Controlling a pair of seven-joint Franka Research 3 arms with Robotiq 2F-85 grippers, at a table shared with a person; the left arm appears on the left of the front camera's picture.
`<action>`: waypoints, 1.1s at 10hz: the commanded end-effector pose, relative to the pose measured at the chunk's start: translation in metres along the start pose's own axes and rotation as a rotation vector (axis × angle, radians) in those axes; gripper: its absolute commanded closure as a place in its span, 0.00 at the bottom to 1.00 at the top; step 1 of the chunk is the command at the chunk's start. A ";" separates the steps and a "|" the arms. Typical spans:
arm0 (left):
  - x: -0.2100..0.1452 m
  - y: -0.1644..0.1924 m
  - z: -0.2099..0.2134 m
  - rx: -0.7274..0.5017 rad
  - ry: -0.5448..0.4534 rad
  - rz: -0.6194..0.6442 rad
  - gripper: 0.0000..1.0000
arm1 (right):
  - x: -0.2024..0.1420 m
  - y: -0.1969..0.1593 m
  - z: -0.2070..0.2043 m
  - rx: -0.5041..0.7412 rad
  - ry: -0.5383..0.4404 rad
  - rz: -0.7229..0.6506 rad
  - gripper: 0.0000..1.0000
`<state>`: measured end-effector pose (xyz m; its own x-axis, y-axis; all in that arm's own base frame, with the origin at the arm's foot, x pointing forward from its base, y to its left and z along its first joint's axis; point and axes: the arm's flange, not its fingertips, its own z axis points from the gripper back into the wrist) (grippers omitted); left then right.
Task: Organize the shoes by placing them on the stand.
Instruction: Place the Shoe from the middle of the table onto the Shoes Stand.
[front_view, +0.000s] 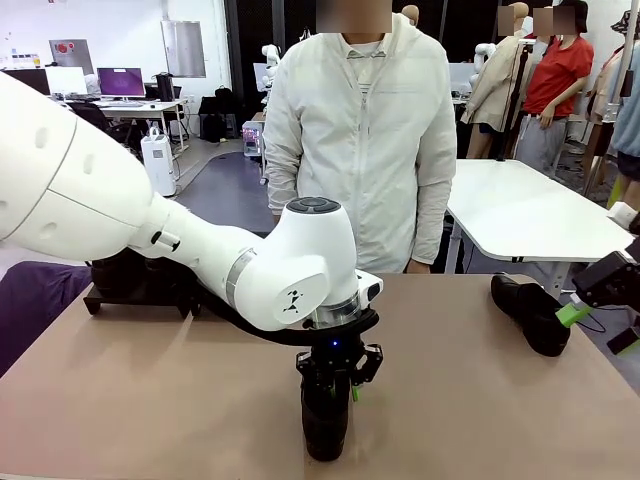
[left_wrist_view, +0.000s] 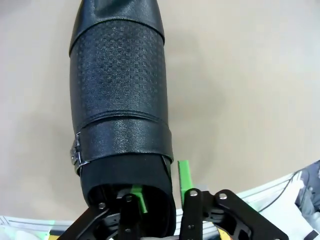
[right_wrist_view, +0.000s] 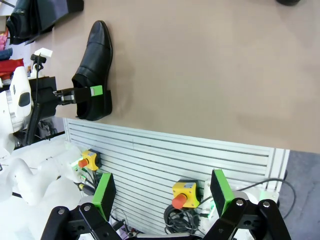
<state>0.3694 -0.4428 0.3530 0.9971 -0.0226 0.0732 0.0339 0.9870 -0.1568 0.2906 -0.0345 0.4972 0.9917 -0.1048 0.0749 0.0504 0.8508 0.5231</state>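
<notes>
The left pincer (left_wrist_view: 160, 180) stands narrow over the near shoe (front_view: 326, 425), which rests mid-counter with one end towards the robot. 1 green pad is inside the shoe's opening and the other outside its side wall. A gap shows beside the outer pad, so I cannot tell whether the pinch has bitten. The right pincer (right_wrist_view: 162, 182) is wide and holds nothing.

What could go wrong:
- The hold takes only 1 thin wall at one end, so on lifting the long, heavy fore-part would likely droop and swing. Glossy leather could then slide out of the pads.
- If the wall folds inward under the squeeze, the grip may close on very little.
- The stand (front_view: 110, 303) lies at the counter's (front_view: 150, 420) far left, right behind this arm's own forearm (an awkward reach back), so a swinging shoe might knock what sits there.
- The second shoe (front_view: 530, 312) lies at the counter's right side, just beside the right pincer, and a careless move could shove it.

Counted:
- 2 shoes are plainly on the counter.
- There are dark shoe shapes on the stand, but their number is hidden by the arm.
- 1 stand can be made out.
- There are 2 pincers.
- 1 person (front_view: 360, 150) stands at the far edge.
</notes>
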 end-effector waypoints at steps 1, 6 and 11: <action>0.003 -0.009 -0.001 0.030 -0.019 0.019 1.00 | 0.000 0.000 0.002 0.022 0.001 0.004 0.00; -0.005 -0.005 0.023 0.050 -0.056 -0.019 1.00 | 0.000 0.000 0.002 0.022 0.001 0.004 0.00; -0.065 0.056 0.132 -0.087 -0.319 -0.190 1.00 | 0.000 0.000 0.002 0.022 0.001 0.004 0.00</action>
<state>0.3189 -0.3990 0.4663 0.9401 -0.1431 0.3094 0.1924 0.9719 -0.1353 0.2907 -0.0345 0.4970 0.9917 -0.1048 0.0742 0.0507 0.8507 0.5231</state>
